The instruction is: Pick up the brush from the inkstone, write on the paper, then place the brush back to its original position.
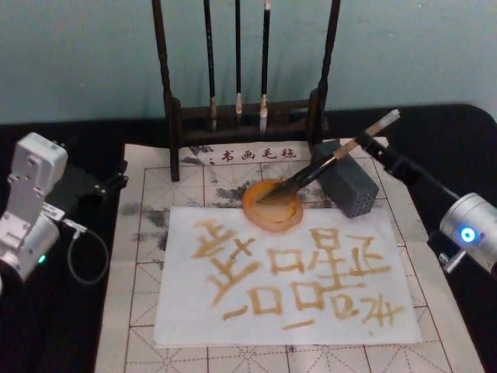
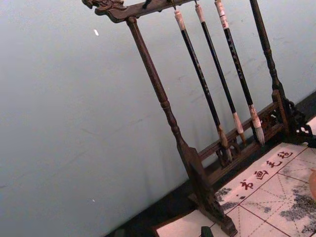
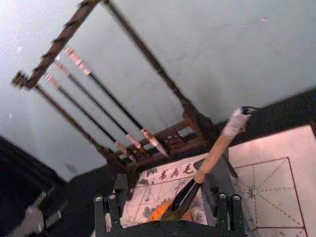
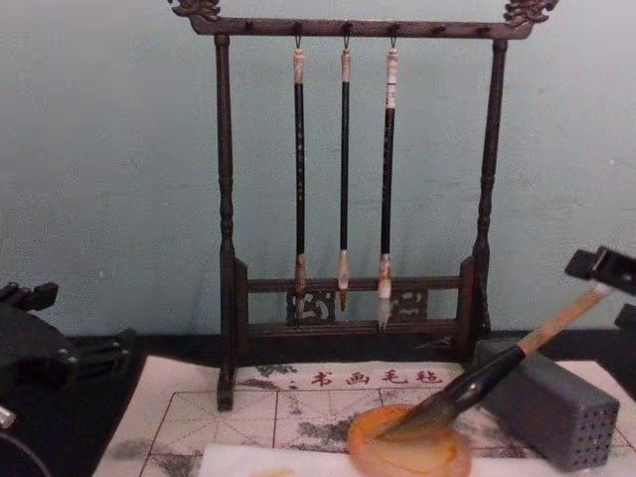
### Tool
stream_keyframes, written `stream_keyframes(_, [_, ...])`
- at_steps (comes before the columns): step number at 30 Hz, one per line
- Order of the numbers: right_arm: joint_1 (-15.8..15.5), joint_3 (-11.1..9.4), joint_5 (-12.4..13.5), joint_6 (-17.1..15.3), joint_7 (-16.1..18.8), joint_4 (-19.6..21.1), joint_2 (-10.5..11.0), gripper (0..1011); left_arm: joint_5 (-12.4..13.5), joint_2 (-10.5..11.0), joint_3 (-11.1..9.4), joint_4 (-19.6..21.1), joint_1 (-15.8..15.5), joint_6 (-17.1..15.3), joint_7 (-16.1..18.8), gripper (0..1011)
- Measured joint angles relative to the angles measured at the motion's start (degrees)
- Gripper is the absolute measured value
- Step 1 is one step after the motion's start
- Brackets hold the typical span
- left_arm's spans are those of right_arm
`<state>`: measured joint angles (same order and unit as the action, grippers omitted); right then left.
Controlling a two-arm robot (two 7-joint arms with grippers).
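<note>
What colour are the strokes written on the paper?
Golden-brown strokes on the white paper, clearest in the head view.

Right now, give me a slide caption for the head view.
Brush resting in the orange dish above the written paper, open right gripper beside its handle.

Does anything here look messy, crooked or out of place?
Mostly tidy. The grey perforated block sits askew to the felt mat's grid, and dark ink smudges stain the mat above the paper. The brush leans across that block, bristles in the inkstone.
</note>
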<state>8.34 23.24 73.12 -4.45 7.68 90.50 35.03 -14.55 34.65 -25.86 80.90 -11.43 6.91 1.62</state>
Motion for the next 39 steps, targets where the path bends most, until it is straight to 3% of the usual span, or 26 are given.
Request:
stream_keyframes(2, [-0.2, 0.5, -2.2, 1.0, 0.9, 0.2, 0.4, 1000, 0.0, 0.0, 0.0, 0.0, 0.0, 0.0, 0.0, 1001])
stream_keyframes(6, [-0.7, 2.7, -9.7, 3.6, 3.0, 0.6, 1.9, 1000, 0.0, 0.0, 0.0, 0.0, 0.0, 0.0, 0.0, 1001])
stream_keyframes(9, [-0.7, 3.7, -13.4, 4.8, 3.7, 0.6, 2.7, 1000, 0.0, 0.0, 0.0, 0.0, 0.0, 0.0, 0.0, 1001])
stream_keyframes(11, [-0.7, 5.2, -18.8, 6.6, 4.4, 0.6, 3.7, 1000, 0.0, 0.0, 0.0, 0.0, 0.0, 0.0, 0.0, 1001])
stream_keyframes(12, [-0.7, 5.2, -18.8, 6.6, 4.4, 0.6, 3.7, 1000, 0.0, 0.0, 0.0, 0.0, 0.0, 0.0, 0.0, 1001])
stream_keyframes(15, [-0.7, 6.7, -24.8, 8.4, 4.7, 0.5, 4.7, 1000, 0.0, 0.0, 0.0, 0.0, 0.0, 0.0, 0.0, 1001])
stream_keyframes(31, [0.2, 9.7, -39.7, 11.5, 3.7, -2.1, 5.1, 1000, 0.0, 0.0, 0.0, 0.0, 0.0, 0.0, 0.0, 1001])
stream_keyframes(39, [0.3, 10.1, -44.2, 12.5, 3.2, -3.1, 4.7, 1000, 0.0, 0.0, 0.0, 0.0, 0.0, 0.0, 0.0, 1001])
